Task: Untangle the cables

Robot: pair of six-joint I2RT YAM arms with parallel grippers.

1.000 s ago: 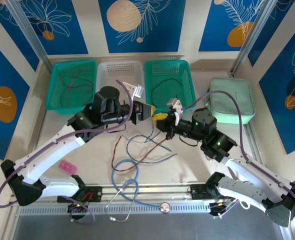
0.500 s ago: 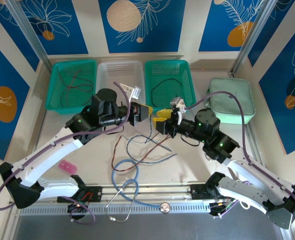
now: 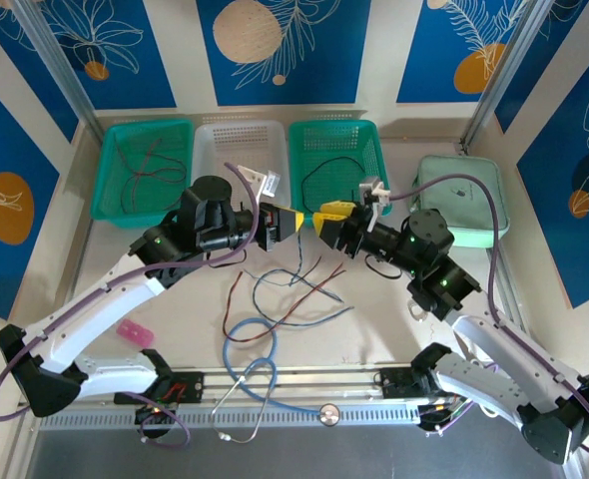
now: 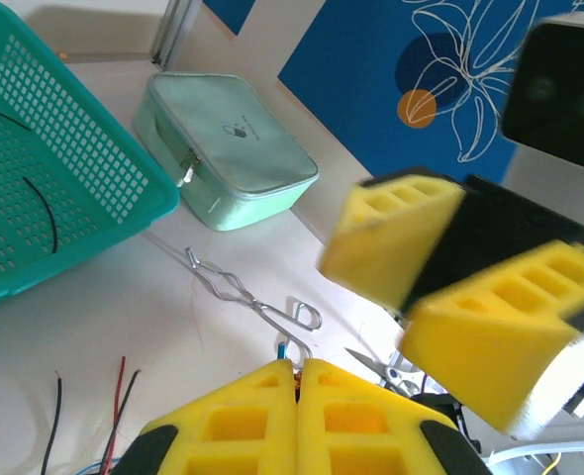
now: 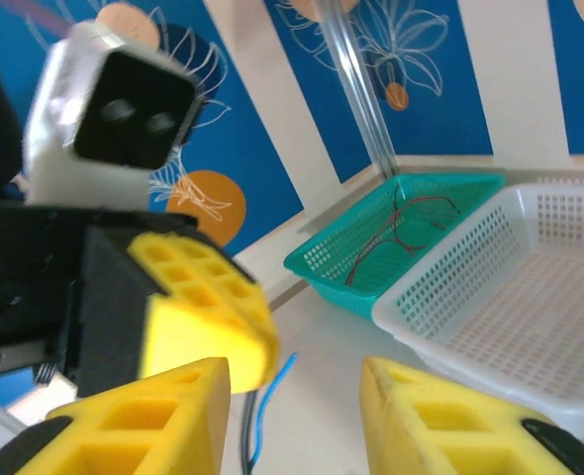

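Observation:
Several thin cables (image 3: 293, 291), red, black and blue-grey, lie crossed over each other on the table in the top view. Above them my left gripper (image 3: 294, 222) is shut, its yellow pads (image 4: 243, 421) pressed together on a blue cable whose tip (image 4: 284, 349) pokes out between them. That blue cable (image 5: 269, 404) hangs under the left pad (image 5: 201, 302) in the right wrist view. My right gripper (image 3: 326, 216) faces the left one, tip to tip and slightly apart, with its fingers (image 4: 399, 236) spread open and nothing between them (image 5: 294, 416).
At the back stand a green basket (image 3: 112, 200) holding a red cable, a white basket (image 3: 207, 140) and another green basket (image 3: 379, 160) holding a black cable. A mint case (image 3: 462, 200) lies right. A light-blue stethoscope tube (image 3: 247, 351) curls in front. Metal forceps (image 4: 241, 295) lie on the table.
My right gripper has opened and pulled up and to the right, away from the left one. The left gripper stays shut and has barely moved.

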